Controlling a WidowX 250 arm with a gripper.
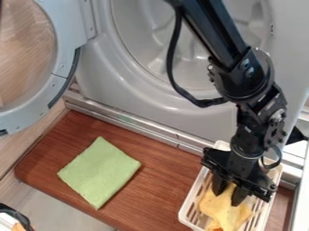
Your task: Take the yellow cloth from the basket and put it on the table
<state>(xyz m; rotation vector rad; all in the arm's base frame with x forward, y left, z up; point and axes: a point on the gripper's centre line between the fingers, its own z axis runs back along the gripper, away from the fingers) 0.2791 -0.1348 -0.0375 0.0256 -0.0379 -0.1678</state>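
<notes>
One gripper [227, 198] hangs over the basket [189, 204], its fingers spread, with some of the yellow cloth [218, 208] between them. That cloth lies inside the basket. Left of the basket, a green cloth [100, 172] lies on the table [161, 184]; behind it stands a washer [100, 83].

the gripper [227, 198] is at the yellow cloth [222, 210] in the basket [192, 196].
</notes>
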